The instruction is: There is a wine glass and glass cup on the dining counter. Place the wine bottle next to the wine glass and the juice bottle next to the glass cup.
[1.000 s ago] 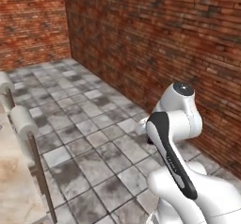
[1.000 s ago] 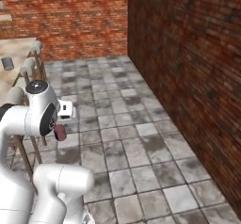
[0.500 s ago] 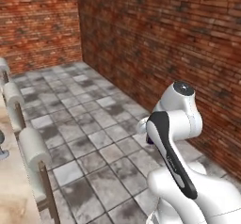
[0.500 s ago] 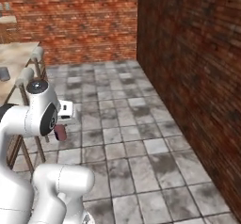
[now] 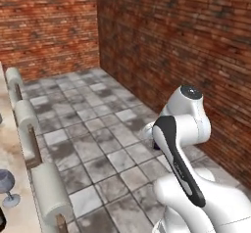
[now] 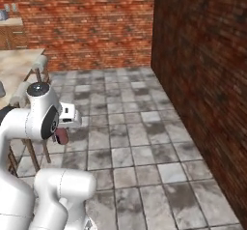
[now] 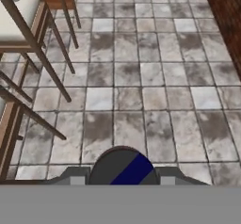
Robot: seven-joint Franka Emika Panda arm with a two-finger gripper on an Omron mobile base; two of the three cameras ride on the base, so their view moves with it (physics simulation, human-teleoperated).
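My gripper (image 6: 61,134) hangs low beside the arm, over the tiled floor, shut on the juice bottle (image 7: 123,167). The bottle shows as a dark rounded shape with a blue stripe between the fingertips (image 7: 75,177). The wine glass (image 5: 6,187), clear and stemmed, stands on the dining counter (image 5: 13,216) at the far left, well away from the gripper. A dark sliver at the picture's bottom left corner beside it may be the wine bottle; I cannot tell. The glass cup (image 6: 1,89) is a grey sliver on the dining counter (image 6: 19,65), cut by the left edge.
Wooden stools with pale cushioned backs (image 5: 23,115) (image 5: 50,194) line the counter's edge, and their legs (image 7: 44,53) stand close on the hand's left. Brick walls (image 5: 186,46) close the room to the right and far side. Open tiled floor (image 6: 140,142) lies between.
The whole scene has slid as the base moves: the counter and stools have come nearer and the wine glass has entered the left base view. The gripper stays shut on the bottle.
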